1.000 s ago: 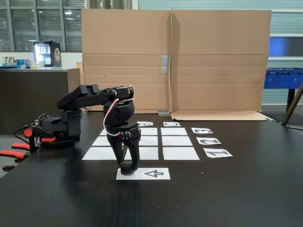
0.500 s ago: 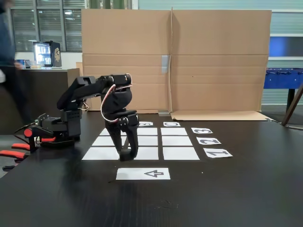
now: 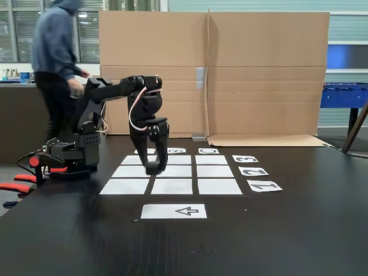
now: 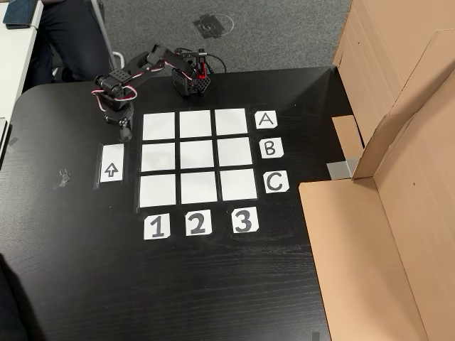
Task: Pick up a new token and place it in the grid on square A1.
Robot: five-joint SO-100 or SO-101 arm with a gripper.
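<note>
Fixed view, near edge: white paper strip w/ black arrow lies on the black table. Beyond it is the grid of nine white paper rectangles, and my black two-finger gripper hangs tip-down above it. Fingers are drawn nearly together on a dark lump I take for the small black round puck token; it's black on black, so not certain. Other view puts me just beside the plain white corner square A1, in line w/ the A label, not over it yet. Puck is prob. light, stiff, smooth-sided: pinch across the diameter, low down, else it may slip. Far: brown cardboard wall and a blurred person in a grey hoodie.
</note>
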